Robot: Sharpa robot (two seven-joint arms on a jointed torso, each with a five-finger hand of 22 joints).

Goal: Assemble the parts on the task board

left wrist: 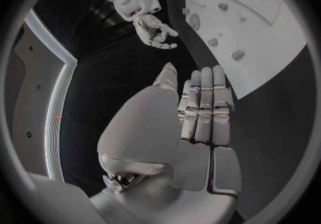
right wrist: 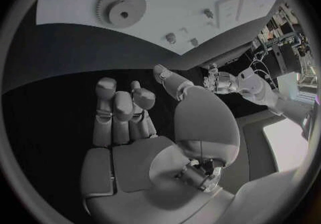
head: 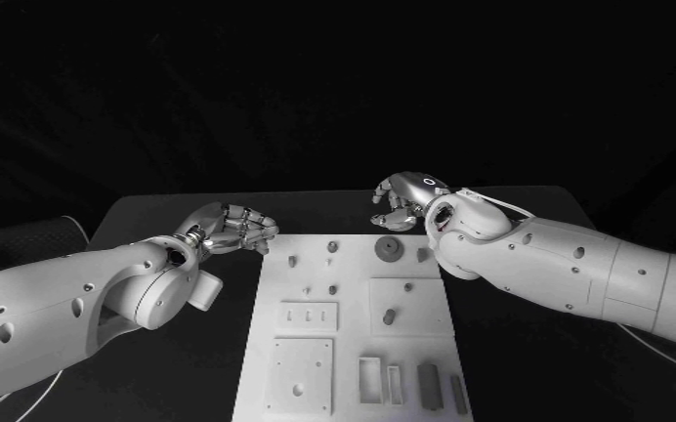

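Both hands hover empty with fingers loosely curled: left hand (head: pixel 232 229) beside the task board (head: pixel 353 344), right hand (head: pixel 408 200) beyond its far edge, behind the gear (head: pixel 391 246).

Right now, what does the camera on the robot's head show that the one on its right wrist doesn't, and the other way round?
Head view alone: the near end of the task board, with its rectangular recesses and long grey bars.

Right wrist view alone: the gear's teeth close up, and the inner side of the right hand, its fingers curled, holding nothing.

Both: the board, the gear, small pegs, and the left hand, also holding nothing.
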